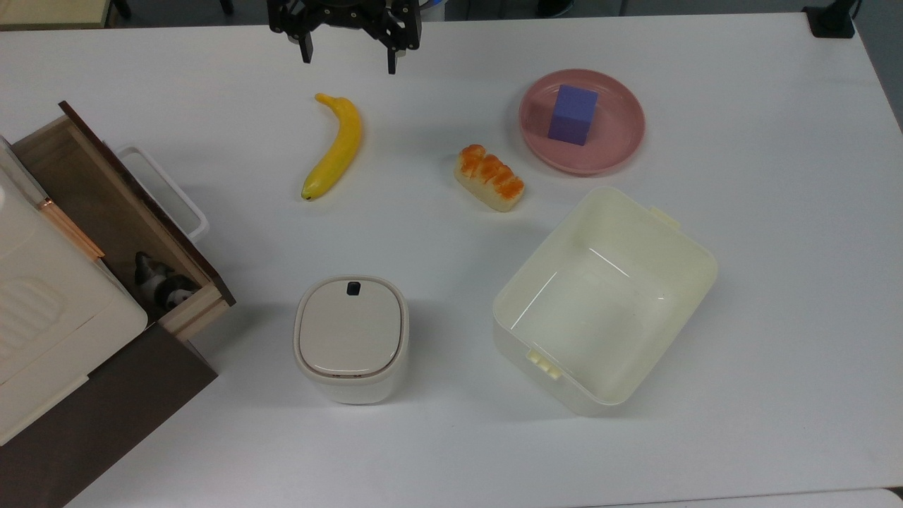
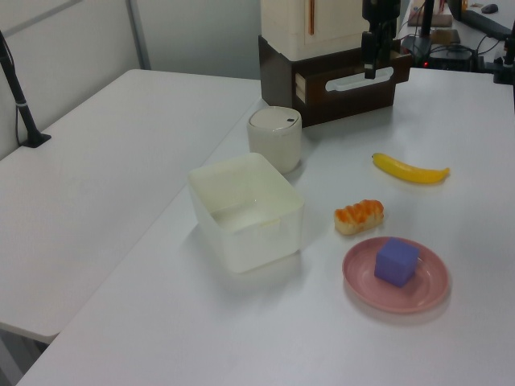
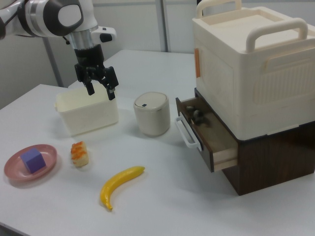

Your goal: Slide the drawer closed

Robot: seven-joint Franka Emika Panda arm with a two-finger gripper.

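Well, the drawer (image 1: 116,212) sits pulled out at the nine o'clock edge of the top view, under a cream storage box (image 1: 49,296) on a dark brown cabinet (image 1: 106,402), and it's still clearly open, with a small dark-and-white object (image 1: 164,286) lying inside near its six o'clock end. Its front panel and white handle (image 1: 166,190) face toward about two o'clock in the top view, so the slide runs along that two-to-eight line, while the panel's long axis runs roughly from eleven to five. Outward now: the banana (image 1: 334,146) lies near the handle's three o'clock side, and the white canister (image 1: 350,337) stands at the drawer's five o'clock. The gripper (image 1: 347,60) hangs at twelve o'clock above the table, jaws spread apart and holding nothing, well apart from the drawer. So I'd call this the approach step, nothing pushed yet. Next it needs to travel toward nine o'clock, drop to panel height in front of the handle, and push toward eight o'clock.
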